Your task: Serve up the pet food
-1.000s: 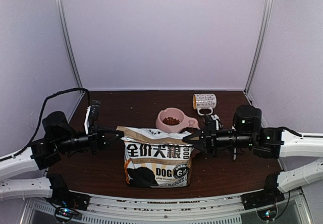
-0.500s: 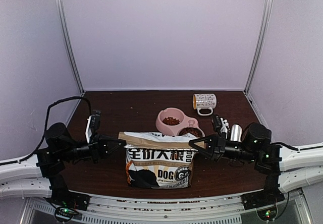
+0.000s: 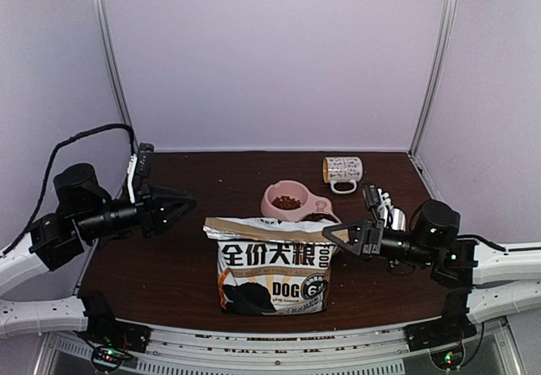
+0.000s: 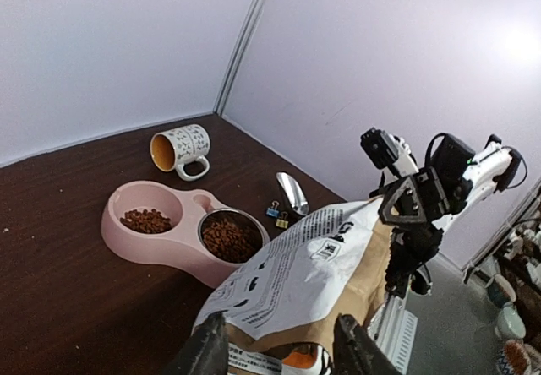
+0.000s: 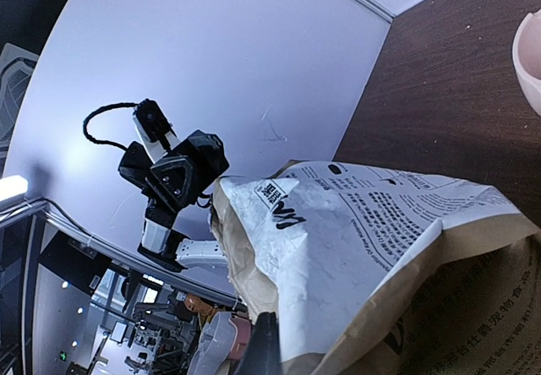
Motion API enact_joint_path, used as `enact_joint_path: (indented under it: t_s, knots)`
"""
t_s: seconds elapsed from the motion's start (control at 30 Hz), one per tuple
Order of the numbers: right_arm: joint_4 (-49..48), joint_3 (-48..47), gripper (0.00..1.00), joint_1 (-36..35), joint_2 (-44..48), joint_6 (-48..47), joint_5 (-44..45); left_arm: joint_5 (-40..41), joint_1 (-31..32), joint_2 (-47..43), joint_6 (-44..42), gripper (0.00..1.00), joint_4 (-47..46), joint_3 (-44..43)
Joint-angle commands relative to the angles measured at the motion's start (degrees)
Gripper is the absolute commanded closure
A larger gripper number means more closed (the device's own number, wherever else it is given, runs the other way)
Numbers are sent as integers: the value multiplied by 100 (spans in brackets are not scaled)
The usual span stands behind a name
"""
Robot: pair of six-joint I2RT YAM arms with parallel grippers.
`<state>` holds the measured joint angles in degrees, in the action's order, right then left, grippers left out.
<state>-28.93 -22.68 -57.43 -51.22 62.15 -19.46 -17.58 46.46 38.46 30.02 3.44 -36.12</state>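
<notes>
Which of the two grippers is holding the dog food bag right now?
The right gripper, pinched shut on the top corner of the bag. The left gripper stands open, apart from the bag.

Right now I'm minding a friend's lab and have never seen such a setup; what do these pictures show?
Two robot arms are bolted at the near edge of a brown table. One picture comes from a fixed camera above and behind them; the other two from cameras on the wrists. The right tool is pinched shut on the top corner of a standing dog food bag. The left tool hangs open beside the bag, touching nothing. Behind the bag sit a pink double bowl with pet food in both wells, a mug on its side, a metal scoop and two binder clips.
</notes>
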Motion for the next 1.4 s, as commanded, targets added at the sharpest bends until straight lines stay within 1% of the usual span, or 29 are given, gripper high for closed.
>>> enact_joint_path:
  t_s: [0.0,0.07,0.1,0.13,0.2,0.3,0.43,0.47,0.5,0.6,0.63,0.73,0.77,0.8,0.93,0.97,1.03,1.1,1.13,1.2,1.23,1.37]
  knots:
    - [-380,-288,100,87,170,-373,-22,600,-44,-17,-721,45,1344,-595]
    - [-385,-298,100,91,149,-397,-92,457,-49,69,-832,28,1368,-687]
    - [-386,-299,100,87,136,-403,-119,263,-48,173,-880,21,1335,-750]
    - [-398,-300,100,81,133,-406,-138,48,-49,385,-941,18,1321,-830]
    - [-424,-286,100,84,134,-411,-160,-343,-48,727,-1030,14,1317,-1011]
    - [-436,-259,100,82,173,-418,-157,-635,-47,1051,-1149,10,1202,-1127]
    - [-451,-224,100,82,212,-417,-141,-911,-58,1320,-1318,10,1140,-1201]
    - [-452,-217,100,76,203,-421,-133,-974,-58,1387,-1349,12,1122,-1204]
    - [-460,-224,100,82,196,-427,-142,-1035,-64,1429,-1365,17,1086,-1192]
    - [-482,-237,100,82,175,-430,-154,-1283,-75,1562,-1430,41,975,-1163]
    - [-482,-237,100,80,174,-428,-150,-1419,-74,1594,-1443,48,932,-1154]
    - [-482,-233,100,82,157,-415,-130,-1582,-85,1638,-1482,61,844,-1120]
    - [-482,-228,100,80,156,-415,-122,-1616,-84,1645,-1489,63,825,-1105]
    - [-478,-226,100,82,154,-410,-107,-1647,-84,1639,-1490,63,805,-1081]
    - [-489,-224,100,82,150,-398,-41,-1777,-84,1692,-1552,61,808,-1022]
    - [-495,-228,100,82,148,-397,-28,-1809,-84,1730,-1573,64,829,-1020]
    - [-547,-214,100,81,150,-371,33,-1890,-84,1788,-1616,78,869,-1011]
    - [-671,-138,100,78,246,-324,199,-1919,-84,1804,-1657,97,906,-996]
    - [-721,-81,100,80,318,-315,302,-1881,-84,1768,-1658,100,907,-975]
    - [-745,19,100,83,484,-336,499,-1649,-84,1603,-1645,100,861,-874]
    - [-744,79,100,83,566,-357,598,-1408,-79,1455,-1601,100,804,-791]
    - [-916,402,100,82,804,-307,917,-596,-102,774,-1227,100,60,-167]
